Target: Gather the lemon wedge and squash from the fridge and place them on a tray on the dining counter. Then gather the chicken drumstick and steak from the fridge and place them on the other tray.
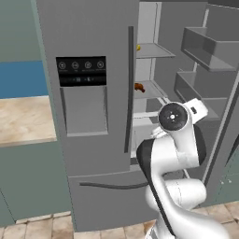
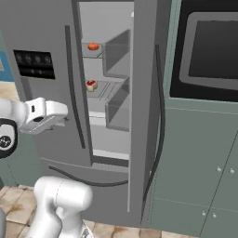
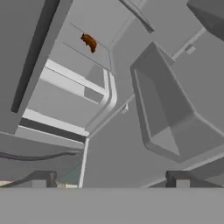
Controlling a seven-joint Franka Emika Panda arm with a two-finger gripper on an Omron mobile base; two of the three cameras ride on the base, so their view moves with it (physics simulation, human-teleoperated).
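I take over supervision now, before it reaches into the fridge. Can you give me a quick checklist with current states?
1. Fridge door open: ok.
2. Gripper open and empty: ok.
3. Drumstick on a middle shelf, in sight of the hand view: ok.
4. Steak on a shelf: ok.
5. Orange item on the upper shelf is the squash: cannot tell.
6. Lemon wedge located: cannot tell; a small yellow item shows on the upper shelf.

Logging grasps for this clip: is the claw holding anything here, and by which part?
Nothing is held. The claw is open with bare space between its fingertips, facing the open fridge, well short of the chicken drumstick on its shelf.
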